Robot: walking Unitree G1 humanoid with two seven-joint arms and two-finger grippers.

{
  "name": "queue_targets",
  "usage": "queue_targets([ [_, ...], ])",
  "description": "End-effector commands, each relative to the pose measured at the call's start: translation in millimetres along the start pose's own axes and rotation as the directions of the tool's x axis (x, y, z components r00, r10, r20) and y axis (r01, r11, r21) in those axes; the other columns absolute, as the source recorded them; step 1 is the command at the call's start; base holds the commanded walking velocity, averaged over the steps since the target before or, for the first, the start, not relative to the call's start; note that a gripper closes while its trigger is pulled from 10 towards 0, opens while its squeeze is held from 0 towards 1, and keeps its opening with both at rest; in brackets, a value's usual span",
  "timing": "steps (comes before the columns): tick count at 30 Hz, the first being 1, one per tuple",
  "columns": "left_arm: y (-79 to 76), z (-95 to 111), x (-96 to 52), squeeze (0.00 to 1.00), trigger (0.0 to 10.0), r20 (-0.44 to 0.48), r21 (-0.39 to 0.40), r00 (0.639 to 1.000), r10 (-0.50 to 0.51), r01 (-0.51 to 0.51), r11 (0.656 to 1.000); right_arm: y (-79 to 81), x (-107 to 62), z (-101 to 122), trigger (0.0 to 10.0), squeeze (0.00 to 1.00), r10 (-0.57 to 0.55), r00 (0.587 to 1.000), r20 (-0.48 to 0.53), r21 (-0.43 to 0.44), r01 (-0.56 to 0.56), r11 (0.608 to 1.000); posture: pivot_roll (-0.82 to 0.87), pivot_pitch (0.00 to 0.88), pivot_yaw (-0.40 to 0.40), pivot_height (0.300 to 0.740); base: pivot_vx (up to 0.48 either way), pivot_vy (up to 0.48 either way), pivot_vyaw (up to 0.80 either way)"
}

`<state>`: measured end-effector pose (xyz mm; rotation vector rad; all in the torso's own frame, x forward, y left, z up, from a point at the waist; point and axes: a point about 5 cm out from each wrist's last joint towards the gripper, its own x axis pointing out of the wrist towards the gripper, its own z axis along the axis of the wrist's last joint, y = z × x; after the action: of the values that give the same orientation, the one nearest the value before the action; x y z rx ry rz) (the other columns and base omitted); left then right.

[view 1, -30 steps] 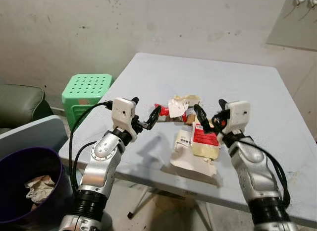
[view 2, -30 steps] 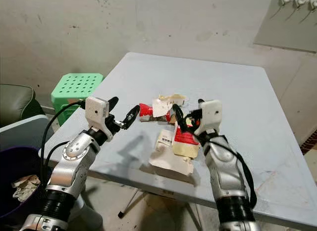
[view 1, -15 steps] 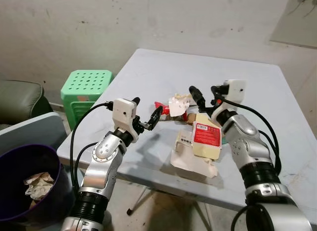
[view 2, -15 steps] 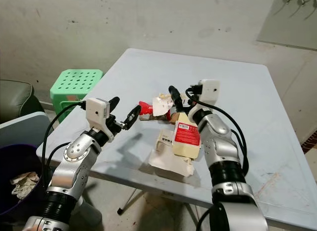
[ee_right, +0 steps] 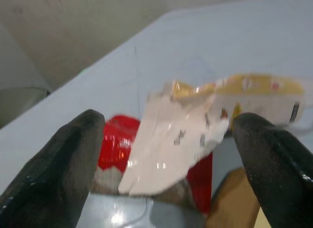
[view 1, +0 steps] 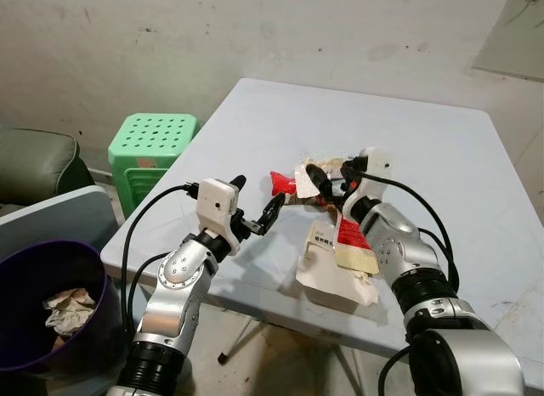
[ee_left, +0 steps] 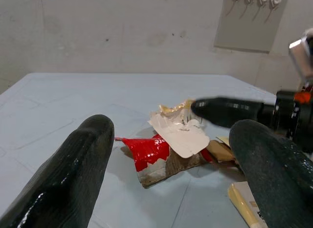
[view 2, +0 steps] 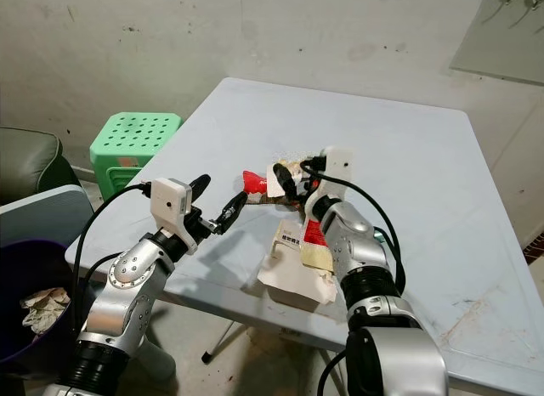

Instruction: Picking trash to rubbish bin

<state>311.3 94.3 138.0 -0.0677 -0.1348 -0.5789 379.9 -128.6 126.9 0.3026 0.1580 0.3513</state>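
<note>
Left arm: bent at the elbow and raised from below the near edge of the worktop [view 1: 255,149], forearm angled up and forward, with the left gripper [view 1: 252,211] hovering just over the near-left part of the surface.
Left fingers: spread wide and holding nothing; in the left wrist view both black fingers [ee_left: 73,174] frame the trash from either side at a short gap.
Right arm: reaches forward over the worktop, elbow low and wrist turned inward toward the robot's left, so the right gripper [view 1: 323,182] sits right at the trash pile.
Right fingers: wide open, gripping nothing; in the right wrist view the torn wrapper lies between the two fingers [ee_right: 68,169], close in front of them.
Red wrapper [view 1: 283,183]: crumpled, lying on the worktop between the two grippers, its long axis running roughly left to right, the red end pointing toward the left gripper.
White torn wrapper [ee_right: 176,135]: resting on top of the red one, its yellow-printed end toward the far side of the worktop.
Flat packets [view 1: 340,260]: a white and yellow heap with a red label, lying nearer the robot than the red wrapper, under the right forearm.
Rubbish bin [view 1: 34,268]: dark purple, on the floor to the robot's left, close beside the worktop's near-left corner, with crumpled paper [view 1: 64,307] inside.
Green stool [view 1: 151,141]: beside the worktop's left edge.
</note>
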Motion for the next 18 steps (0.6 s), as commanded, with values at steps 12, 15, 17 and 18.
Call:
queue_targets([
  [12, -2.7, 2.9, -0.4, 0.00, 10.0, 0.003, 0.019, 1.000, -0.016, 0.016, 1.000, -0.6, 1.1, -9.6, 10.0, 0.00, -0.003, 1.000, -0.029, 0.066, 0.005, 0.998, 0.09, 0.025, -0.066, 0.715, 0.000, 0.000, 0.00],
  [15, -2.4, 3.0, -0.1, 0.00, 10.0, 0.002, 0.019, 1.000, -0.016, 0.016, 1.000, 0.5, 1.7, -10.5, 10.0, 0.00, 0.006, 0.999, -0.036, 0.093, -0.002, 0.996, 0.09, 0.023, -0.067, 0.715, 0.000, 0.000, 0.00],
  [17, -2.4, 3.2, 0.1, 0.00, 10.0, 0.003, 0.021, 1.000, -0.017, 0.017, 1.000, 0.6, 2.2, -10.6, 10.0, 0.00, 0.001, 0.999, -0.038, 0.109, 0.003, 0.994, 0.09, 0.023, -0.067, 0.715, 0.000, 0.000, 0.00],
  [18, -2.5, 3.2, 0.3, 0.00, 10.0, 0.003, 0.021, 1.000, -0.017, 0.017, 1.000, 0.6, 2.3, -10.5, 10.0, 0.00, 0.001, 0.999, -0.037, 0.114, 0.003, 0.993, 0.09, 0.021, -0.068, 0.715, 0.000, 0.000, 0.00],
])
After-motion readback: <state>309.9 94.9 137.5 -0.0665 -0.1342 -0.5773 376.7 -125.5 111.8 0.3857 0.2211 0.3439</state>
